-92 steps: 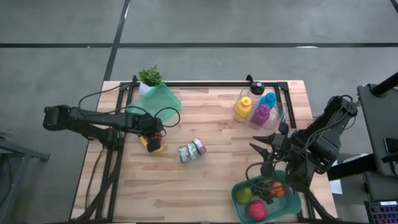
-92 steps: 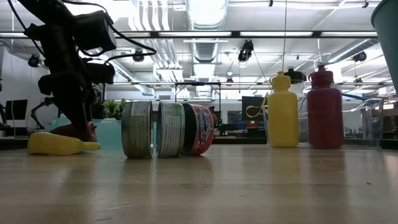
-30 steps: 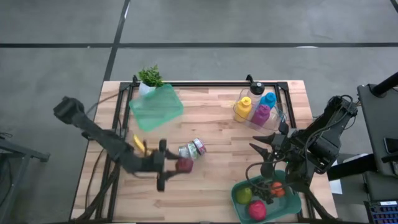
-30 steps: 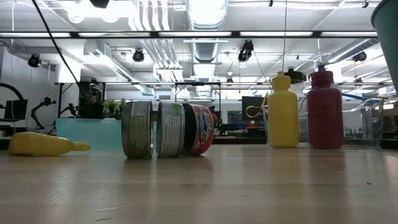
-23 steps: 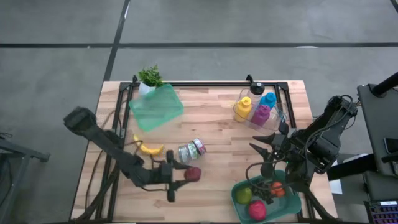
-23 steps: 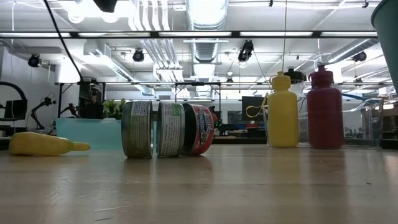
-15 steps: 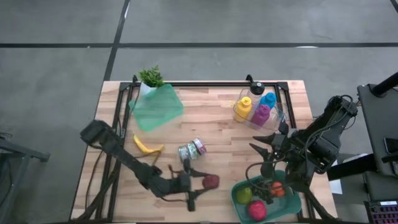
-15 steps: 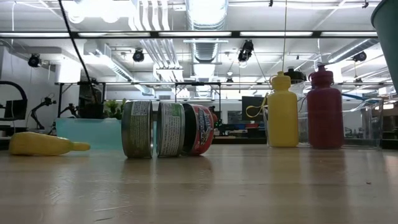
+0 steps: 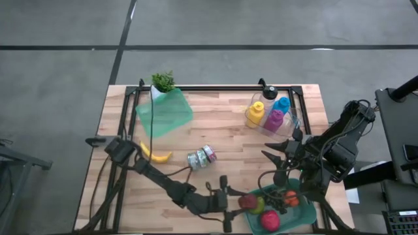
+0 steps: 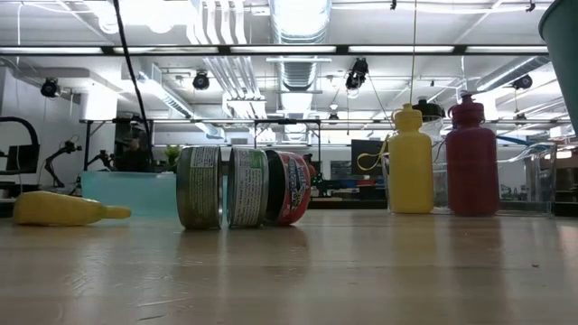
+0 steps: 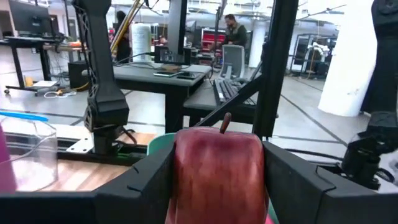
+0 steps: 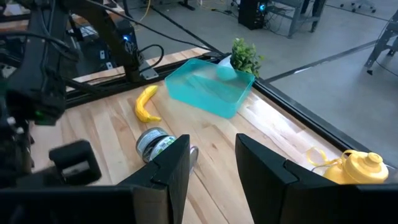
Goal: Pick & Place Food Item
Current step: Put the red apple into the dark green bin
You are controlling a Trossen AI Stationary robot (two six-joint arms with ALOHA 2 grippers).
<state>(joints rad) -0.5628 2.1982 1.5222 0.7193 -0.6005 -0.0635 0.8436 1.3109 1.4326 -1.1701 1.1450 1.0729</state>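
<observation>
A red apple (image 9: pixel 247 202) with its stem up hangs at the left rim of the green bowl (image 9: pixel 302 220), near the table's near right corner. My left gripper (image 9: pixel 241 202) is shut on it, with its arm stretched across from the left. The bowl holds a green apple (image 9: pixel 260 206), a red fruit (image 9: pixel 270 220) and an orange one (image 9: pixel 291 198). My right gripper (image 12: pixel 212 168) hovers above the bowl's far side, open, with nothing between its fingers. A banana (image 9: pixel 155 154) lies on the wood at the left. My left gripper pinches the red apple by its two opposite sides (image 11: pixel 181 180) between its two fingers. The fingers lie level and come from the table's left. The apple is lifted clear and upright, with its stem (image 11: pixel 225 121) pointing up.
Several cans (image 9: pixel 201 156) lie on their sides mid-table. A teal container (image 9: pixel 164 111) and a small plant (image 9: pixel 163 81) stand at the far left. Coloured bottles (image 9: pixel 268 113) stand in a clear holder at the far right. Bare wood lies between the cans and the bowl.
My left gripper has carried the red apple toward the table's right and near edges, from beside the cans to the green bowl's left rim, rising well up. The apple has turned with the gripper as it swung level.
</observation>
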